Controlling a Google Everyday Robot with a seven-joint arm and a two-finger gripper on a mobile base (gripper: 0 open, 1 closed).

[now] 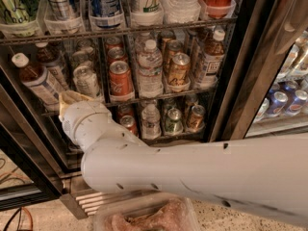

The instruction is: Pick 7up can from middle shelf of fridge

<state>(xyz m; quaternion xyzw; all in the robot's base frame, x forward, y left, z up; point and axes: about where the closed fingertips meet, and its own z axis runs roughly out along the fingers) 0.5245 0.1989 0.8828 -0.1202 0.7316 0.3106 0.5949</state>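
One small silvery-white aluminium 7up can [86,81] is standing unlifted on the dark wire middle shelf [155,99], centre left of the frame, while the tan-tipped gripper [69,100] on the white arm [192,172] is hovering just below it, whether clenched or released impossible to tell, leaving the grasp and withdrawal pending.

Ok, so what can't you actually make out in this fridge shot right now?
Camera view:
- The hand, at the middle shelf's left end just below the 7up can: any contact with the can is hidden by its own wrist.
- The lower shelf's left side: hidden behind the arm.
- The top-shelf drinks: cut off by the top edge.
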